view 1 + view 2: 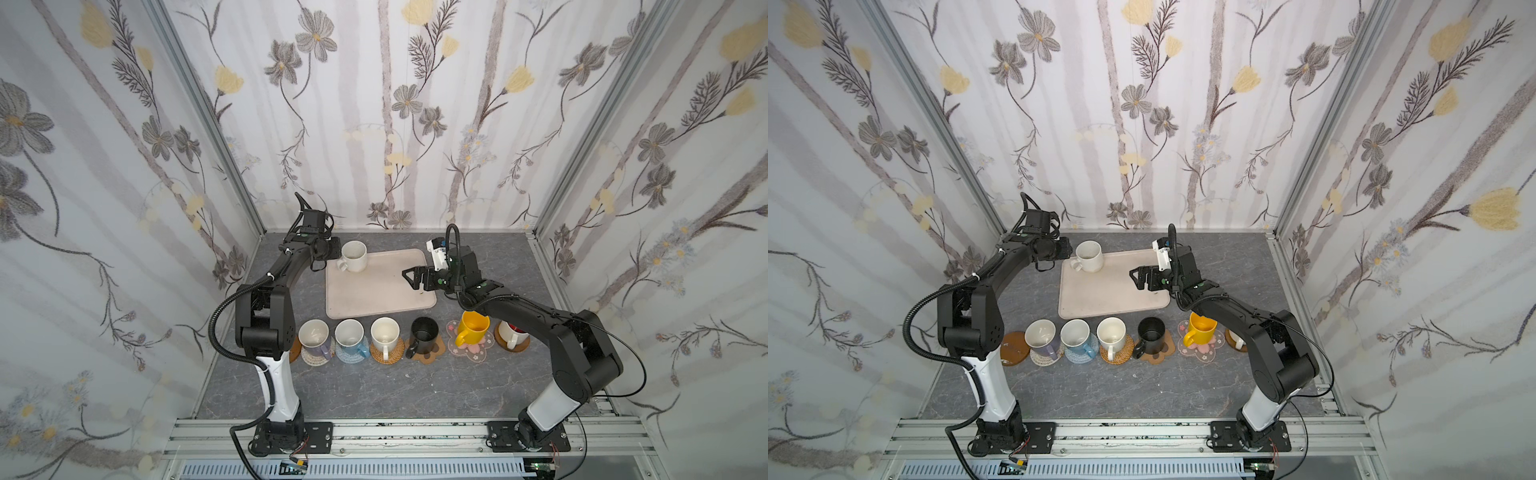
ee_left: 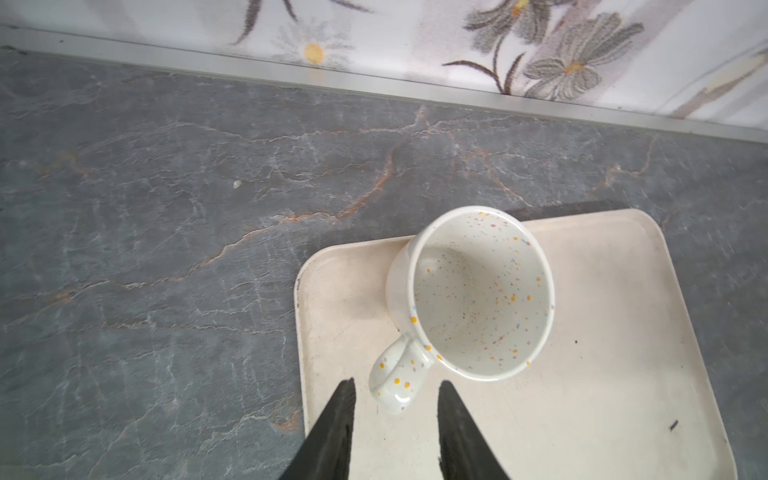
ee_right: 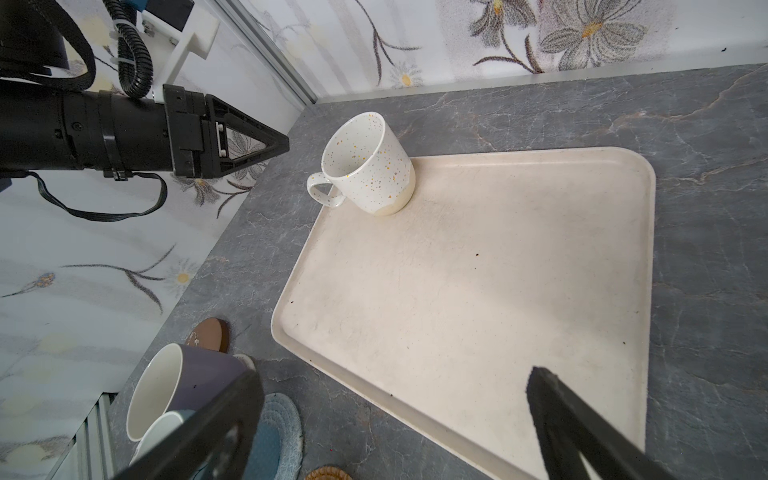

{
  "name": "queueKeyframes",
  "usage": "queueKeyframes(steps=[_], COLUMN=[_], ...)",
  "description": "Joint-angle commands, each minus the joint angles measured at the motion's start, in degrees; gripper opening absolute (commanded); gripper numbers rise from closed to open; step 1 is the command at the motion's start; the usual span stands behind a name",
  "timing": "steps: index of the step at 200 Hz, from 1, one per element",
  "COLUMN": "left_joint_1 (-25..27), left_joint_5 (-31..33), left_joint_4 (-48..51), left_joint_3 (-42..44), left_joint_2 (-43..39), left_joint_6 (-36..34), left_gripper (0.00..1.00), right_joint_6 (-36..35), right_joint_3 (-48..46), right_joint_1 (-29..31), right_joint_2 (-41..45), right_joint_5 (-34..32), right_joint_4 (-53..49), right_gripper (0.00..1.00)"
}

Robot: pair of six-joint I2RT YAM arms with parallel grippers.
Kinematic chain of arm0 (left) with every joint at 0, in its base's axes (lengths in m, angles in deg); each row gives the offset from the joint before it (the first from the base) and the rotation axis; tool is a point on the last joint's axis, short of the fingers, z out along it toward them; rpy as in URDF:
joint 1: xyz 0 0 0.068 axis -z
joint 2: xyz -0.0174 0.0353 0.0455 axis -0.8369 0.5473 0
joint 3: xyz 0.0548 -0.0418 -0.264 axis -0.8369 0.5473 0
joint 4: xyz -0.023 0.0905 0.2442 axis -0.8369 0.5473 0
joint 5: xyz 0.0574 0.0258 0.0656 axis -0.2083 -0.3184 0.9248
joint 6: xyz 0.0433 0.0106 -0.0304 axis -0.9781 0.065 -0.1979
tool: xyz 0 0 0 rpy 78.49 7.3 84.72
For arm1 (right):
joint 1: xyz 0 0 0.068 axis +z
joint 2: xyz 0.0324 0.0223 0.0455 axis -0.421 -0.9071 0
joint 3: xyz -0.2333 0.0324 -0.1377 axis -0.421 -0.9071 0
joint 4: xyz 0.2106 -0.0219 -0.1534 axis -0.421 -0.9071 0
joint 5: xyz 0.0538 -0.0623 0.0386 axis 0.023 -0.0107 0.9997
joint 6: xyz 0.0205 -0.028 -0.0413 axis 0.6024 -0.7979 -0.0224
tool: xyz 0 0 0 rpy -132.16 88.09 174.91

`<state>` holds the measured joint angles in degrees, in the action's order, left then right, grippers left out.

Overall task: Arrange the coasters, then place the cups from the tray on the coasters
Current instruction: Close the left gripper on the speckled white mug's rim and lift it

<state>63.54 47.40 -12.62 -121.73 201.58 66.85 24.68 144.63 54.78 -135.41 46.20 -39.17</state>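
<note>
- Speckled cream-white ceramic mug [image 2: 482,291]: stiff, glazed, probably slick and breakable; grab the loop handle [image 2: 395,382].
- Left gripper [image 2: 397,381] narrowly parted, poised near it, empty; right gripper [image 3: 395,372] gapes wide.

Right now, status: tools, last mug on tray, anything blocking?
Left tool open, just short of handle of speckled cream-white ceramic mug. Mug upright on cream-beige rectangular plastic tray. Right tool open, empty, over tray. Nothing blocking.

There are 7 cups [image 1: 353,257], 7 coasters [image 1: 1014,348] and 1 tray [image 1: 374,291].
</note>
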Motion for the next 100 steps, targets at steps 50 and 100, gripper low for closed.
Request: queueKeyframes(steps=[50,100], left_joint_1=[-0.1,0.0], left_joint_5=[-7.0,-6.3], left_joint_4=[-1.5,-2.4], left_joint_3=[3.0,3.3], left_joint_2=[3.4,3.7], left_joint_6=[-12.7,-13.9], left_gripper=[0.40,0.41], right_joint_6=[0.0,0.0], right_joint_3=[-1.1,-1.0], right_joint_1=[0.1,0.1], right_joint_2=[2.0,1.3], right_joint_5=[0.8,1.1], right_joint_4=[3.3,3.5], right_gripper=[1.00,1.00])
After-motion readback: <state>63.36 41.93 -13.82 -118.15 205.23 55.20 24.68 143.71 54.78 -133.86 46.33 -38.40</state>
